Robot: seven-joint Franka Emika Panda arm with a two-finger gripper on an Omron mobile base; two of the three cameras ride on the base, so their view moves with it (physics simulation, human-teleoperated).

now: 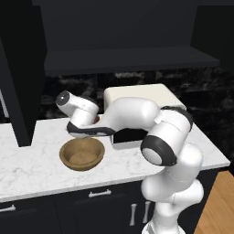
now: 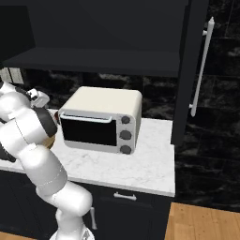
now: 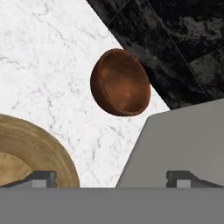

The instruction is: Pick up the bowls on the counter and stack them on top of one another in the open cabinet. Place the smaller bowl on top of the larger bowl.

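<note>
On tabletop: two bowls, both upright, near each other, apart.
Tan bowl (image 1: 82,154): front-left of oven, wide, empty; in hand view its rim curves in at lower left (image 3: 39,148).
Red bowl (image 3: 120,82): small, dark reddish-brown, empty; sits on white marble close to black backsplash, just beside oven corner; in left base view just a sliver by the arm.
Tabletop (image 1: 27,160): white marble w/ grey veins, dark drawers w/ silver handles below.
Cabinet (image 1: 132,57): dark shelf above oven, open.
Oven (image 2: 101,119): cream toaster oven, dark door, three knobs on right side.
Pincer (image 3: 113,179): spread wide, tips far apart, nothing between them; hovers above tabletop, between tan bowl and oven, red bowl ahead of it.
Arm: bent low over tabletop, wrist above tan bowl's back rim.
</note>
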